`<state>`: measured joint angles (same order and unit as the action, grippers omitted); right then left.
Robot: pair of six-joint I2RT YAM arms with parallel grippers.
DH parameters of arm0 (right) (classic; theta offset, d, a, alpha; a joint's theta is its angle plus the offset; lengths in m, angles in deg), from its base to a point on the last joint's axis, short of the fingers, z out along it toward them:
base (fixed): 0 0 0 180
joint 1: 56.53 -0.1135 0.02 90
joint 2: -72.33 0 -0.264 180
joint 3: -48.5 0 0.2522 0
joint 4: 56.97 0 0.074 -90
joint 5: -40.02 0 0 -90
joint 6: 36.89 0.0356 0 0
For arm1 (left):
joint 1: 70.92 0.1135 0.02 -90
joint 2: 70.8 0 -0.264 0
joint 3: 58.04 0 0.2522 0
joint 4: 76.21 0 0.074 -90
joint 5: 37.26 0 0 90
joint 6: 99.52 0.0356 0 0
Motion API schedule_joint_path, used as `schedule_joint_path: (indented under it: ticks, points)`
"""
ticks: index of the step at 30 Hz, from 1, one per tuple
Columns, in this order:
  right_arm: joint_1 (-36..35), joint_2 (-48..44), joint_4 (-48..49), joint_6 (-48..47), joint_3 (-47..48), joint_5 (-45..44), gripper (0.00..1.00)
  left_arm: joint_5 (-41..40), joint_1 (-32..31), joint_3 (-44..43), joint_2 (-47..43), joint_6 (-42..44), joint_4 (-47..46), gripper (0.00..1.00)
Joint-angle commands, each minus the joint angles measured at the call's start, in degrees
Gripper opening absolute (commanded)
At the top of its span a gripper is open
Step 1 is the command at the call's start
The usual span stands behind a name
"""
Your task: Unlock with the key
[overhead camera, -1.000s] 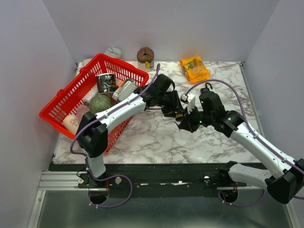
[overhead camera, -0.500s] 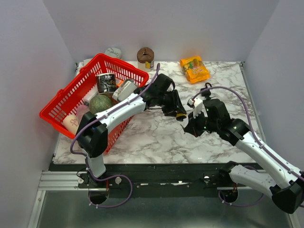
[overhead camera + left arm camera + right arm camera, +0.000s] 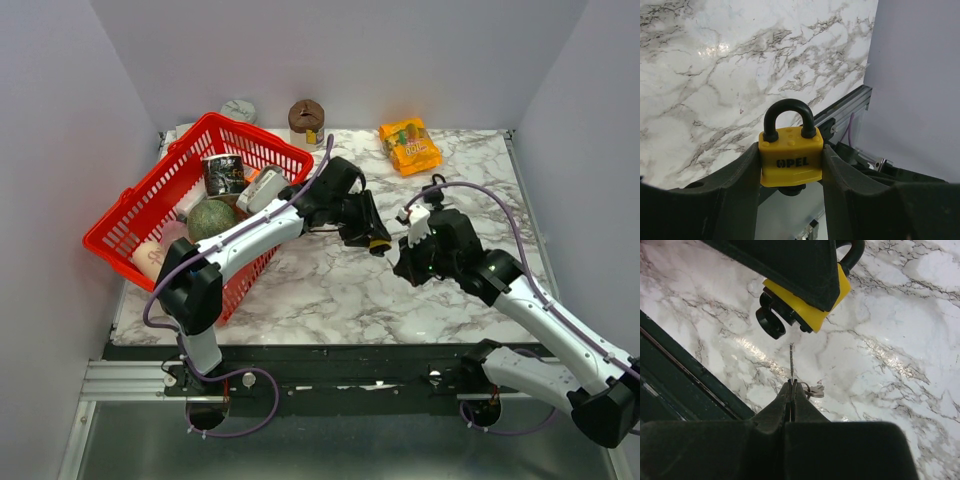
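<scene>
My left gripper (image 3: 791, 165) is shut on a yellow padlock (image 3: 790, 155) marked OPEL, with a black shackle, held above the marble table. It also shows in the top view (image 3: 378, 243) and in the right wrist view (image 3: 810, 310), its black keyhole end facing my right gripper. My right gripper (image 3: 792, 385) is shut on a thin silver key (image 3: 791, 362). The blade points at the padlock with a small gap between them. A second key hangs from its ring (image 3: 814, 390). In the top view the right gripper (image 3: 408, 262) sits just right of the padlock.
A red basket (image 3: 150, 200) of groceries stands at the left. A brown jar (image 3: 306, 118) and an orange snack bag (image 3: 409, 145) lie at the back. The table's front edge and a metal rail (image 3: 850, 107) lie near.
My right gripper has drawn back down and to the right from the padlock, opening a gap, then edged slightly towards it again. The left arm has held the padlock nearly still.
</scene>
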<state>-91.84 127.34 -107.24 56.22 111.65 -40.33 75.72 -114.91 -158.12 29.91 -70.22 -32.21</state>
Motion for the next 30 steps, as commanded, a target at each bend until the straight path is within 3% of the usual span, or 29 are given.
schedule_joint_path:
  ticks: [1,10,30]
  points:
    - [-0.2,1.51,1.7,-1.18,2.2,-2.18,0.01,0.92,-0.13,0.28,-3.41,-0.64,-2.38,0.0]
    - [-0.2,2.04,2.67,-2.24,4.84,-2.09,0.01,0.75,-0.13,1.24,-4.11,-0.99,-2.91,0.0]
    - [-0.2,3.35,4.61,-1.97,4.58,8.8,0.01,1.36,-0.13,0.02,-2.88,-0.82,-2.73,0.0]
